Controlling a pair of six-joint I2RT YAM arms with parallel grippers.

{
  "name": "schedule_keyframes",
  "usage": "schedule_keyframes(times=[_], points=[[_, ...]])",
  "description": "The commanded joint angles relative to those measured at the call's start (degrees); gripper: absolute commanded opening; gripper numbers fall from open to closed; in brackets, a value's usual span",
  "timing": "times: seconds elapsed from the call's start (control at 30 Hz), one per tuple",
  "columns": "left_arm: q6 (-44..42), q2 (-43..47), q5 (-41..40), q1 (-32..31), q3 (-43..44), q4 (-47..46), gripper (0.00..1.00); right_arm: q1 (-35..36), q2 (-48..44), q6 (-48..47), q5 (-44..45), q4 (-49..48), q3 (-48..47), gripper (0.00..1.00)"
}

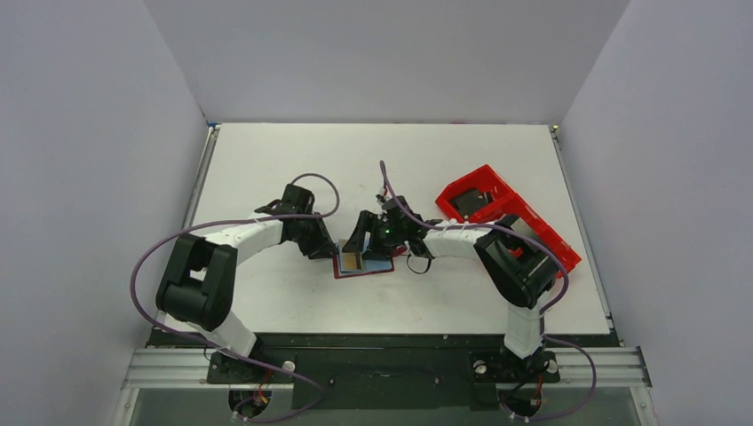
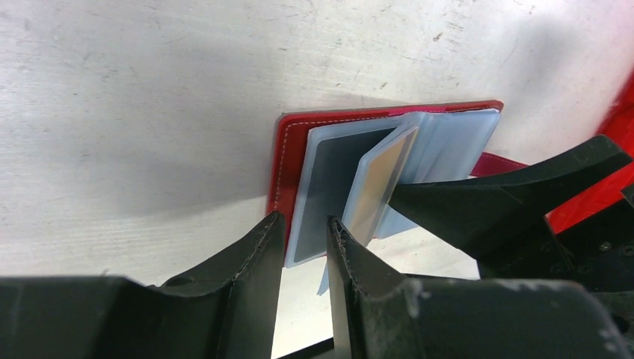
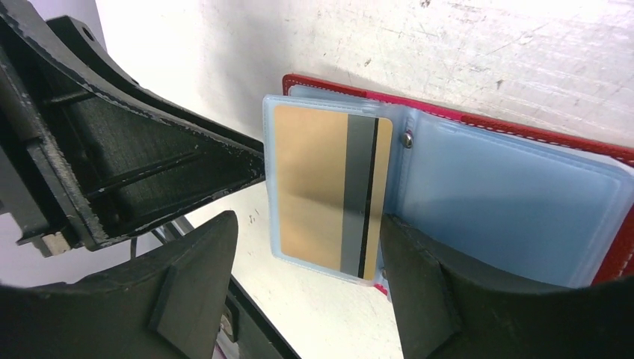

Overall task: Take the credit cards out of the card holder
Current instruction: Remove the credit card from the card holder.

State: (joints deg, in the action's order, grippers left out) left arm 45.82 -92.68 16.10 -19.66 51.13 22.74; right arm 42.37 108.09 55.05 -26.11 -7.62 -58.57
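while the card holder [image 3: 523, 127] lies spread, right claw [image 3: 306, 224] straddling its gold card [image 3: 314, 187]

A large bright red plastic compartment tray [image 1: 558, 244] lies at an angle on the right half of a scuffed white tabletop [image 1: 266, 151], its far compartment dark, perhaps only in shadow. Plain grey walls [image 1: 373, 53] enclose three sides; a silver metal rail [image 1: 391, 366] runs along the near edge.

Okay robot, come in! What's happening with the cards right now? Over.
Right gripper open, straddling the gold card. Card not out yet, sleeved in the card holder. Left gripper at holder's edge, grip unclear. Red tray off to the side.
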Motion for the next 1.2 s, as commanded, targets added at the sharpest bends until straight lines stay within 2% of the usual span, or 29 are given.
schedule_keyframes(times=[0.0, 0.2, 0.37, 0.7, 1.17], points=[[-1.7, 2.6, -4.4, 0.2, 0.3, 2.3, 0.25, -0.9, -2.1, 2.2, -0.4, -5.8, 1.2, 0.65], [-3.6, 5.8, -9.0, 0.2, 0.9, 5.3, 0.25, -1.5, -2.6, 3.1, 0.2, -6.1, 2.3, 0.63], [-4.1, 5.0, -7.5, -1.3, 1.4, 4.2, 0.25, -1.7, -1.8, 4.0, 0.9, -5.9, 2.4, 0.58], [-3.4, 0.7, -4.7, -3.4, 1.7, -0.1, 0.16, -2.4, -1.8, 4.9, 2.0, -4.9, 3.4, 0.39], [-3.2, -1.8, -3.4, -4.7, 4.2, -2.1, 0.09, -2.4, -0.2, 3.4, 3.5, -2.0, 3.2, 0.31]])
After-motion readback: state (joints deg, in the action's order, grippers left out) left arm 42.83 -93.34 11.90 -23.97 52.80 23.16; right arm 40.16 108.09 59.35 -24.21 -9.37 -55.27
